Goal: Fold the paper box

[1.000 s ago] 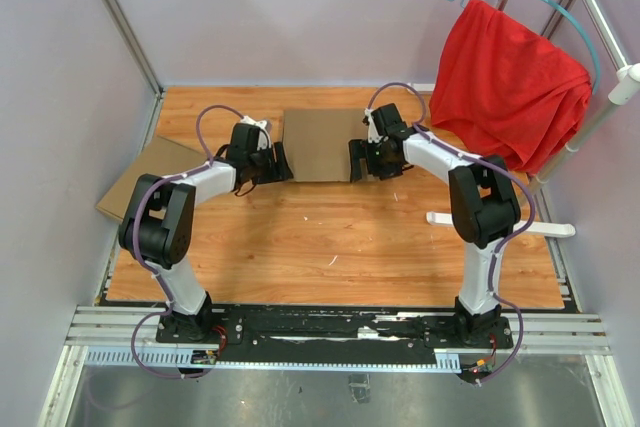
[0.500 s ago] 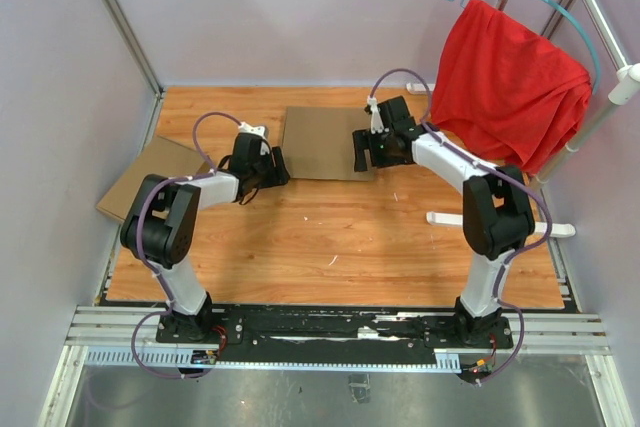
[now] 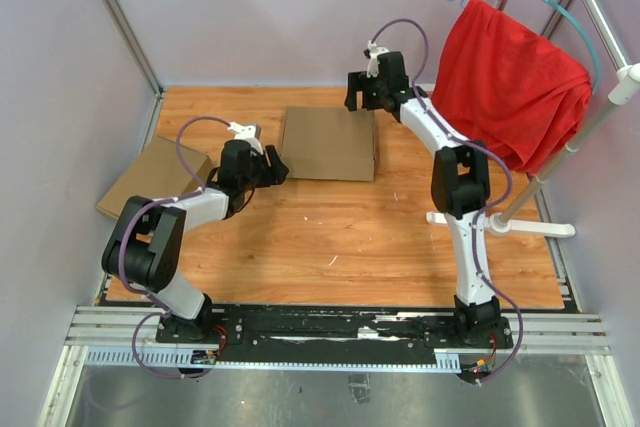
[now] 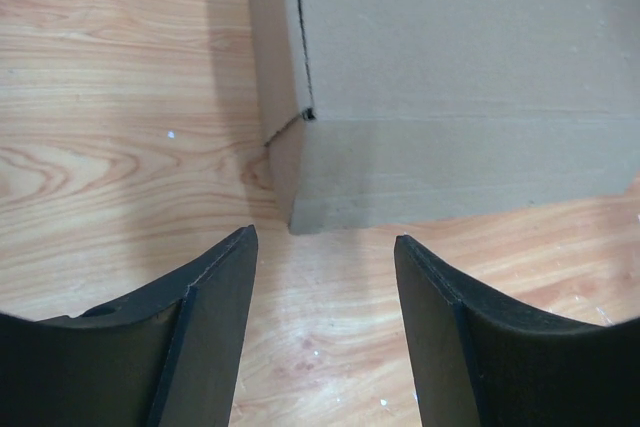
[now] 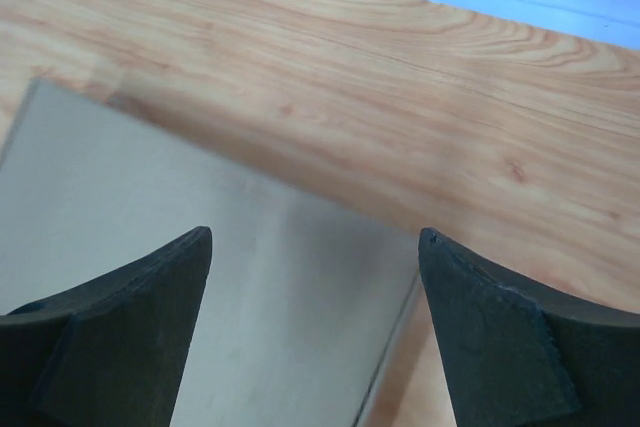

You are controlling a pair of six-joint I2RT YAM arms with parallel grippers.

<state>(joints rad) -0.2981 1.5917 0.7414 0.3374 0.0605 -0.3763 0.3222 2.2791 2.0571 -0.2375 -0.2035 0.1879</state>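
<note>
By box [image 3: 330, 144], left tool [image 4: 325, 237], right tool [image 5: 315, 235] parted

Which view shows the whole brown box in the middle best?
Top external: the paper box shows whole and closed. Left wrist gives only one corner up close; right wrist only part of its top face.

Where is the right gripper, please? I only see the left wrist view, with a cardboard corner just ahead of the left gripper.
Observer: The right gripper hovers over the paper box's far right corner, open and empty.
Operator: Thank you. Is the box's top closed all the way across?
Observer: From above, its whole top shows as one flat panel, with no flaps standing.
Operator: Is there anything else on that side?
Observer: A second cardboard box lies at the table's left edge.
</note>
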